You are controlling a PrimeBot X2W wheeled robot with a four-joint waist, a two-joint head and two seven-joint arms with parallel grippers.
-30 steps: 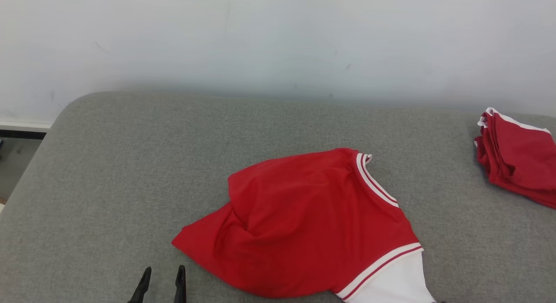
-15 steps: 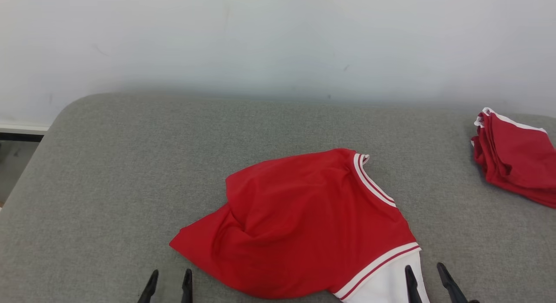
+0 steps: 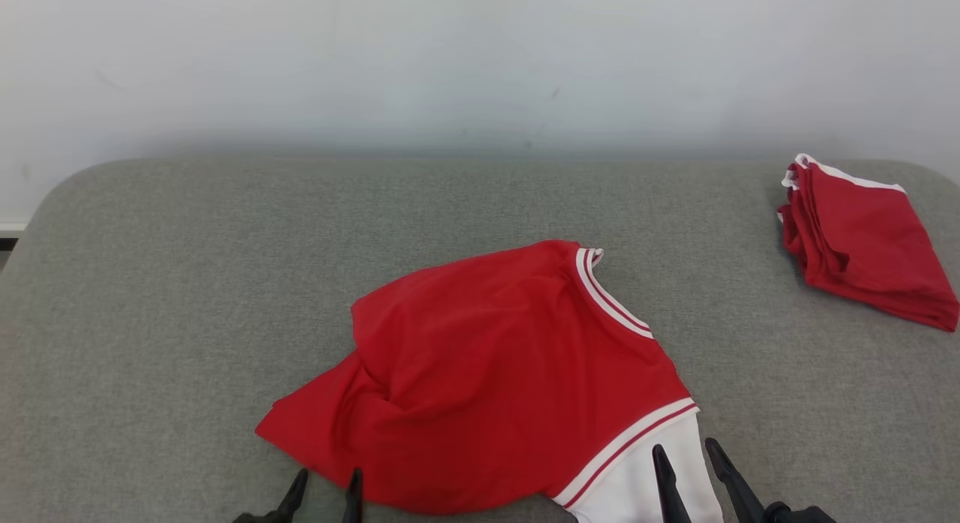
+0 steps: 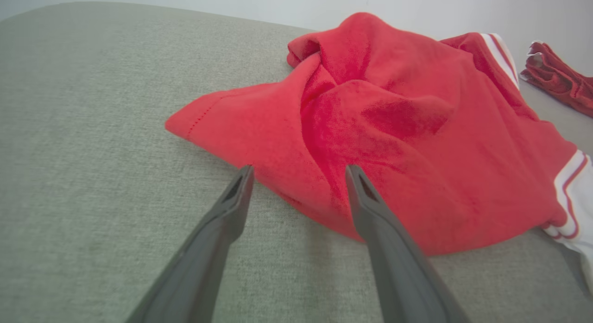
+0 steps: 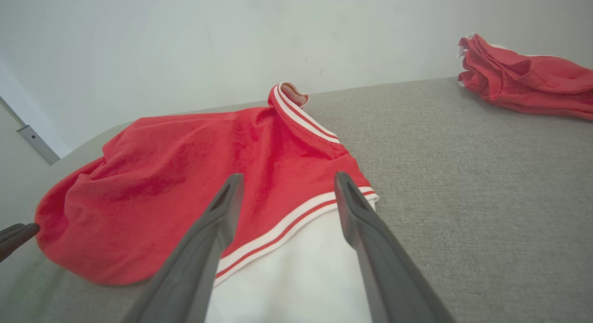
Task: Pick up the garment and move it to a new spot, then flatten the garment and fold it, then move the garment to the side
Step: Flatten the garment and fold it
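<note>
Right gripper point(image 3: 682, 446) arrived over garment point(image 3: 487, 358), left gripper point(image 3: 329, 472) beside; all fingers spread; left wrist: bunched folds.

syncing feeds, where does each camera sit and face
Head view: on the head, facing down at the garment on the grey surface; left gripper and right gripper at bottom.
Left wrist view: on left wrist, along its open fingers toward the garment's red edge.
Right wrist view: on right wrist, along its open fingers toward the white panel.
Shared: all three show the folded red pile.
</note>
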